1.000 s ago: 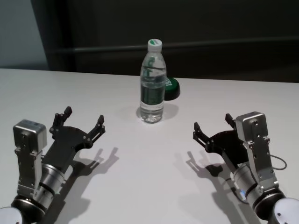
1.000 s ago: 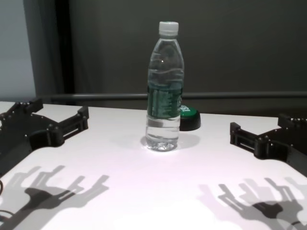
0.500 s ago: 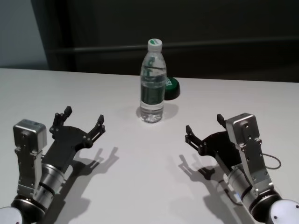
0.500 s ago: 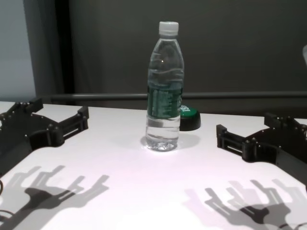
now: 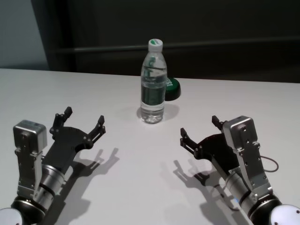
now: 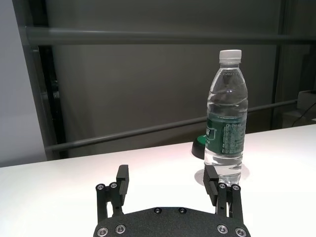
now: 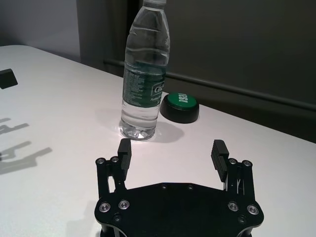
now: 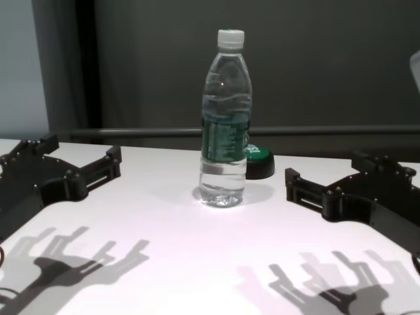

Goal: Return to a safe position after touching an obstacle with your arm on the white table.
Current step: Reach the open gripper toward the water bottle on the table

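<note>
The obstacle, a clear water bottle (image 5: 153, 89) with a white cap and green label, stands upright near the far middle of the white table (image 5: 47, 89). My right gripper (image 5: 199, 126) hovers open and empty to the right of the bottle (image 8: 225, 125) and nearer to me, with a clear gap between them. In the right wrist view the gripper (image 7: 172, 146) points just past the bottle (image 7: 144, 79). My left gripper (image 5: 84, 117) is open and empty at the near left, well away from the bottle (image 6: 226, 133).
A low black puck with a green top (image 5: 172, 88) sits just behind the bottle to its right. A dark wall with a horizontal rail lies beyond the table's far edge. Both grippers cast shadows on the near tabletop.
My right gripper has moved left, toward the bottle and the table's middle. The left arm and the bottle have not moved.
</note>
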